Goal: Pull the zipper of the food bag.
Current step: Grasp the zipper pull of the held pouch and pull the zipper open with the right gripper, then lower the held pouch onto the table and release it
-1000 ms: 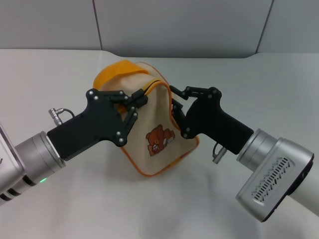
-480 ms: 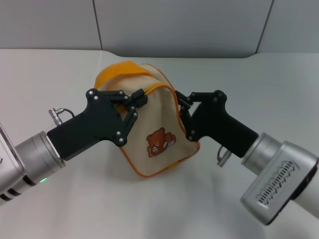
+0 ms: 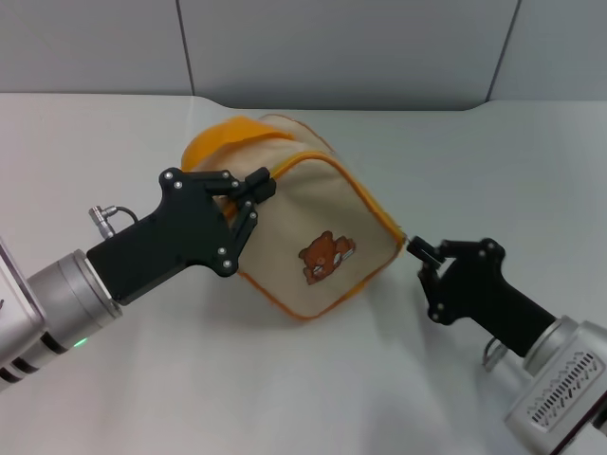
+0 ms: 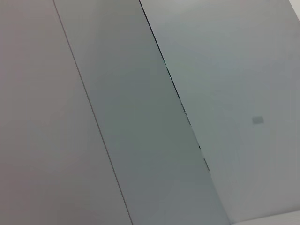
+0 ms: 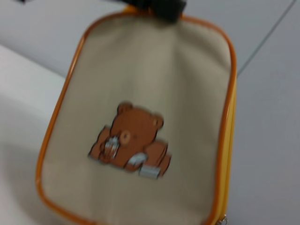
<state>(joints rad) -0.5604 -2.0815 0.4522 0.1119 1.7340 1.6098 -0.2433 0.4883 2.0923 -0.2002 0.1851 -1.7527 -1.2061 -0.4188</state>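
The beige food bag (image 3: 318, 204) with orange piping and a brown bear patch (image 3: 325, 256) lies tilted on the white table, its front panel stretched toward the right. My left gripper (image 3: 258, 186) is shut on the bag's upper left corner, by the orange strap handle (image 3: 223, 137). My right gripper (image 3: 417, 248) is shut at the bag's right corner, where the zipper band (image 3: 365, 197) ends. The right wrist view shows the bag's front (image 5: 154, 84), the zipper band (image 5: 228, 122) and a bit of silver pull tab (image 5: 224, 219) at the frame's edge. The left wrist view shows only wall panels.
The white table (image 3: 303, 398) spreads around the bag, with grey wall panels (image 3: 341, 47) behind it. Both black gripper bodies and silver wrists reach in from the front corners.
My right gripper has moved right and toward the front, drawing the bag's right corner with it, so the front panel is stretched wider. The left gripper has held its place.
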